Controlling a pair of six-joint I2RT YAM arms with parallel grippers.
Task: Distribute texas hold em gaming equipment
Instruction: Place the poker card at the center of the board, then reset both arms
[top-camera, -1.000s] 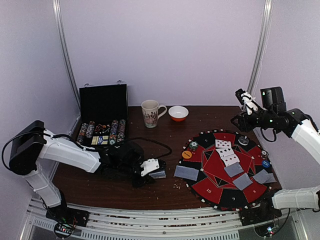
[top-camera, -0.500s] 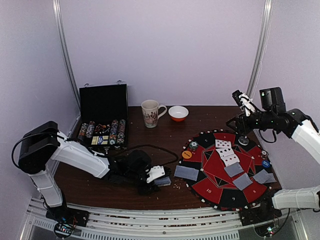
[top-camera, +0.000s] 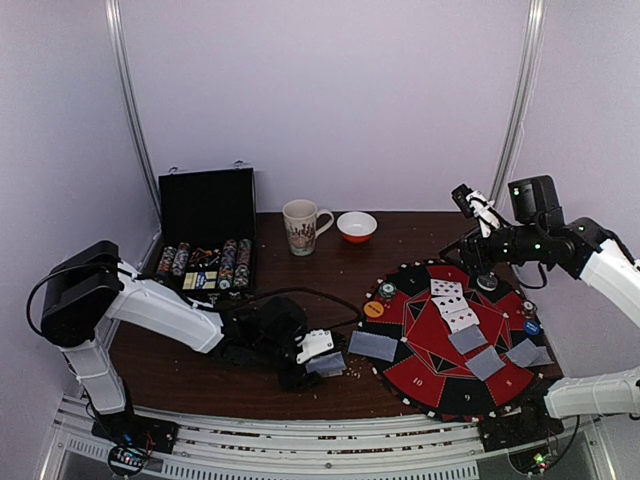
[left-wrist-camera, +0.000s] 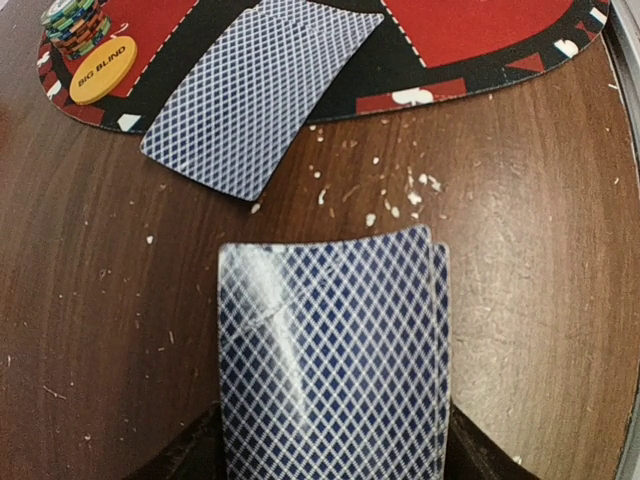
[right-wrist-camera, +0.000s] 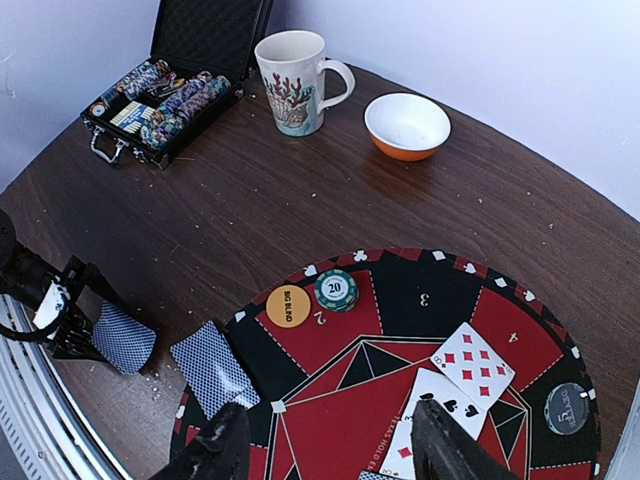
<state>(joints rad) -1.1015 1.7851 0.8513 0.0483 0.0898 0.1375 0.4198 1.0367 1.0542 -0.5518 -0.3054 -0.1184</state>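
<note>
Left pincer (left-wrist-camera: 335, 452) is getting its tips cut off by the bottom edge of the wrist view, so I can't tell if it's actually gripping the cards (left-wrist-camera: 330, 350) sitting between them, blue-diamond backs up, over the desk (left-wrist-camera: 90, 300). A lone card (left-wrist-camera: 260, 90) is lying half on the round mat (left-wrist-camera: 480, 30), near the orange disc (left-wrist-camera: 103, 70). Right pincer (right-wrist-camera: 325, 440) is hanging above the mat, jaws apart, nothing in them.

**Dark wooden table, busy on both ends**

The brown table (top-camera: 300, 270) carries an open black case (top-camera: 205, 225) at its back left corner. A patterned mug (top-camera: 300, 228) and an orange-and-white bowl (top-camera: 357, 226) stand side by side near the back edge. A round red-and-black mat (top-camera: 415, 375) fills the right side. One face-down card (top-camera: 373, 346) lies half on the mat's left rim and half on bare wood. Pale crumbs (left-wrist-camera: 390, 195) speckle the wood beside it.
</note>
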